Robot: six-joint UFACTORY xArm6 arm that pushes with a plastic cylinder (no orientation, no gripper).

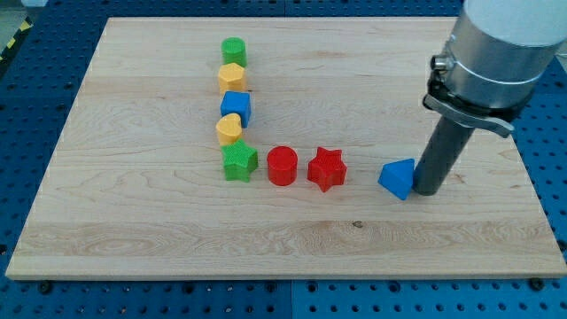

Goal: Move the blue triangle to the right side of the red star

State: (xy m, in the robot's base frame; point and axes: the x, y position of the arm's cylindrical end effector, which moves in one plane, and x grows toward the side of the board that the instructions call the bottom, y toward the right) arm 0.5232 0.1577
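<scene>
Table (133, 239): a pale wooden board; most of the blocks sit in its middle band, but the column reaches up close to the top edge.

Column toward the left edge: running from the top edge downward, a green cylinder (234, 50), a yellow hexagon (232, 77), a blue cube (236, 107), a yellow heart-like block (229, 129) and a green star (239, 161). They stand close together, some touching. They are well apart from the work and I judge them at little risk.

Red cylinder (283, 166): just right of the green star, near the red star but not touching it.

Red star (327, 168): about mid-table, a clear gap of bare wood on its right side.

Blue triangle (398, 179): already to the right of the red star, toward the right edge, with that gap between them.

My tip (427, 190): at the triangle's right flank, touching it or just beside it.

Pincer: there is none on this arm, only the rod, so spread or pressed together cannot be told.

Risk, overshoot: a leftward push carried too far would drive the triangle into the red star and shunt it onto the red cylinder.

Risk, spin: contact on a slanted face or off-centre could turn the triangle and let it slip past the tip toward the top or bottom edge.

Risk, needless push: the triangle may already satisfy the task, so more shoving could only spoil it.
</scene>
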